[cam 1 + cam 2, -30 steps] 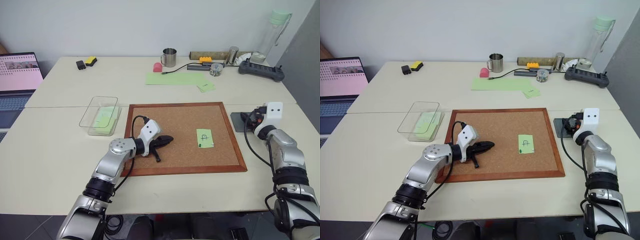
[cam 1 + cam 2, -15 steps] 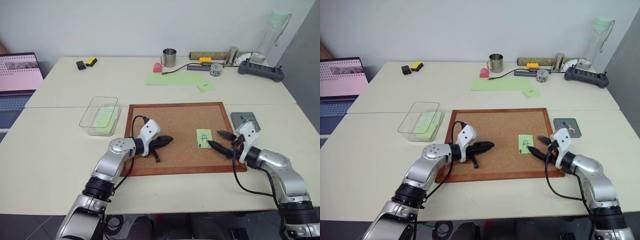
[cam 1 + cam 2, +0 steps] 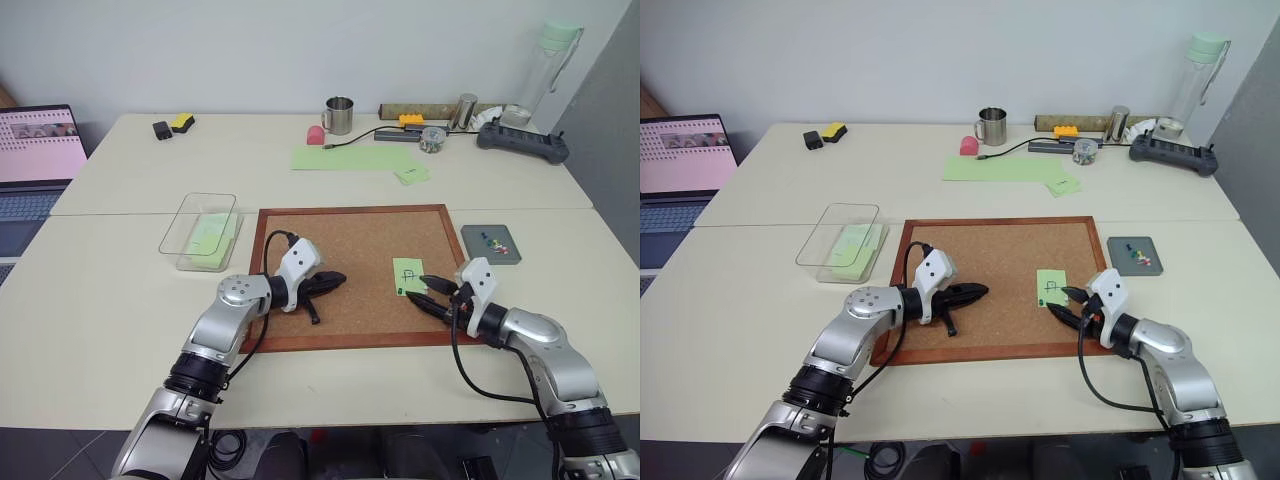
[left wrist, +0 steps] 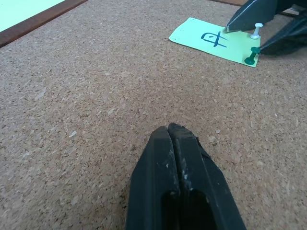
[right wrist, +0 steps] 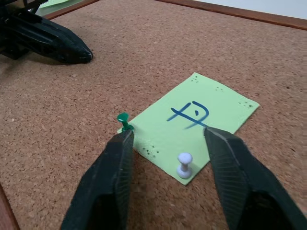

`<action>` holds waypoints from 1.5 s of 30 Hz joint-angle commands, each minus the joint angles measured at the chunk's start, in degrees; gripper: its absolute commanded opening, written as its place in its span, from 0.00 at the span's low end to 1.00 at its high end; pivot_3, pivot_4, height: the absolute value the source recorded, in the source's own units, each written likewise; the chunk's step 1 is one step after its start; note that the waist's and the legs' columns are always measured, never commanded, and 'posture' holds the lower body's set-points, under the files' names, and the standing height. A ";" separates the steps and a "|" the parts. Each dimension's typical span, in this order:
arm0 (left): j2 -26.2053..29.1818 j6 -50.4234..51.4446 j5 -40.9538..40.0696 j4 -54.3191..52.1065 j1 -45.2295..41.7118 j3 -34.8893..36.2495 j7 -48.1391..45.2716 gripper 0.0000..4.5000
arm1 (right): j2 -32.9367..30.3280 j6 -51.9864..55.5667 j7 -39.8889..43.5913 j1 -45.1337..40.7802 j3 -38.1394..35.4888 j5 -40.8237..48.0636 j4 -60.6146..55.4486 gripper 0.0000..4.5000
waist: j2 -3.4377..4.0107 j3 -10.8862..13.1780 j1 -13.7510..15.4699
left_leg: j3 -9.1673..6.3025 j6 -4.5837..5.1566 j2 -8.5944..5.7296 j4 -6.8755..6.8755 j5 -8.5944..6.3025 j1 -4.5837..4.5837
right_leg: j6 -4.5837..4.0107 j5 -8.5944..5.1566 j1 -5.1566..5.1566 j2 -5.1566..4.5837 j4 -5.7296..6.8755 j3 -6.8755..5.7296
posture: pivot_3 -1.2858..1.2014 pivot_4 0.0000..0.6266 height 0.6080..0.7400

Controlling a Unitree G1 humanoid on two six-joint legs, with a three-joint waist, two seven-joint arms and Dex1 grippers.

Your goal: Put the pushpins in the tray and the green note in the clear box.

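While right fingers (image 5: 168, 143) straddle green note (image 5: 192, 124) edge, spread; left fingers (image 4: 175, 143) together on cork.

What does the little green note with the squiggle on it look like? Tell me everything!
The green note is a small light-green paper square with a dark blue handwritten mark in its middle and tiny pinholes near its corners. It lies flat on the brown cork board, towards the right side. Two pushpins still hold one edge: a green one and a white one. The right gripper is open, one finger on each side of that pinned edge, close to the pins.
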 commanded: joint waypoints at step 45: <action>2.33 1.75 0.67 -2.35 2.70 -0.43 -1.27 0.00 | -1.07 -4.54 -17.73 -19.32 -14.58 -2.66 26.94 0.27 | 0.01 0.00 -0.06 | 0.09 0.00 0.01 -0.02 0.00 0.01 | 0.00 0.00 -0.01 -0.02 0.00 0.08 | 0.52 0.24 1.00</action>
